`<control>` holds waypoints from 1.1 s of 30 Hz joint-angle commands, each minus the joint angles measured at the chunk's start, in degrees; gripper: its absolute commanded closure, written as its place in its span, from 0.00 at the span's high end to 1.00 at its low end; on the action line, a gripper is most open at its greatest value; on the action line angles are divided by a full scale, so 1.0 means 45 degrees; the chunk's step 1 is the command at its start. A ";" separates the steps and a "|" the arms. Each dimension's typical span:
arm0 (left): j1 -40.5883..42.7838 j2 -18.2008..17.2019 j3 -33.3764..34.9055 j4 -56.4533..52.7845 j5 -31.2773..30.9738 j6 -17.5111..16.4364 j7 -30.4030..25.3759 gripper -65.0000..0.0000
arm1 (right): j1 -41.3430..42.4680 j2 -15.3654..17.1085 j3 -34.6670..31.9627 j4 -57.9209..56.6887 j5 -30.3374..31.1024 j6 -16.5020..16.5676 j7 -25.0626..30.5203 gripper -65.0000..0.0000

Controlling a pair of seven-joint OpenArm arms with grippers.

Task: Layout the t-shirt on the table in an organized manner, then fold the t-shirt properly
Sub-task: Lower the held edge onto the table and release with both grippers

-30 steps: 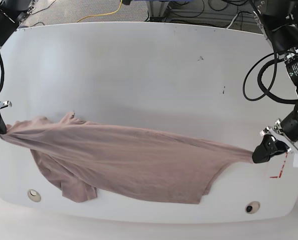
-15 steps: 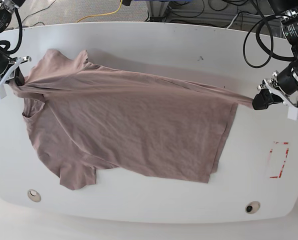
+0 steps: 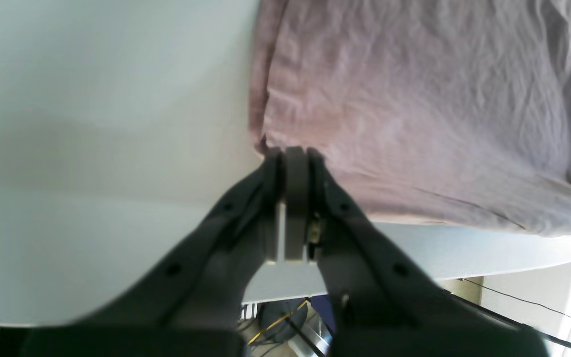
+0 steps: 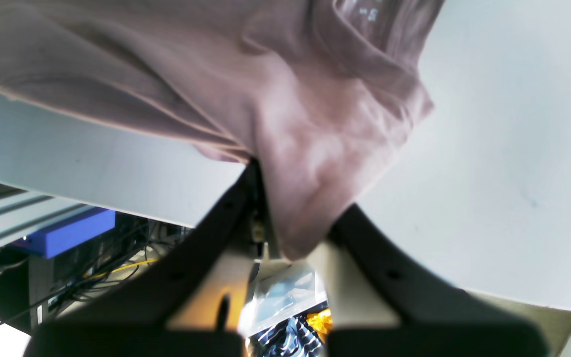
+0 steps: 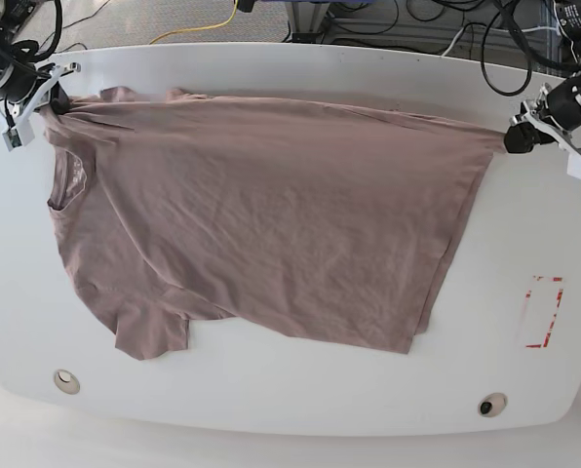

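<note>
mauve t-shirt [image 5: 261, 214] spread mostly flat across the white desk [image 5: 300, 400], top edge stretched between two tools, left tool [image 5: 517, 139] clamped on one far corner, right tool [image 5: 52, 100] clamped on the shoulder corner, one sleeve rumpled at the near side, red dashed mark [image 5: 542, 311] beside the hem

No text, label or number can be read anywhere.

The base camera hangs high over the table [image 5: 300, 409] and looks steeply down on all of it. My two wrist cameras sit close behind my fingers and look along them. Each sees one corner of the t-shirt [image 5: 251, 214], at ten and two o'clock in the base view.
</note>
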 commanded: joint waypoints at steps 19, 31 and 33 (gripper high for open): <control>-0.5026 -0.0126 0.1863 -0.0075 0.2229 -0.0048 -0.0254 0.00 | 0.0030 0.0287 -0.0661 0.0162 0.0064 -0.0017 -0.0151 0.00; -0.7839 0.0910 0.2918 -0.2673 0.3889 -0.0067 -0.0332 0.00 | 0.2238 0.0346 -0.0680 -0.2026 0.0045 -0.0017 -0.0151 0.00; -0.8191 0.0949 0.3094 -0.3064 0.4202 -0.0067 -0.0332 0.00 | 0.2570 0.0346 -0.0680 -0.2495 0.0045 -0.0017 -0.0151 0.00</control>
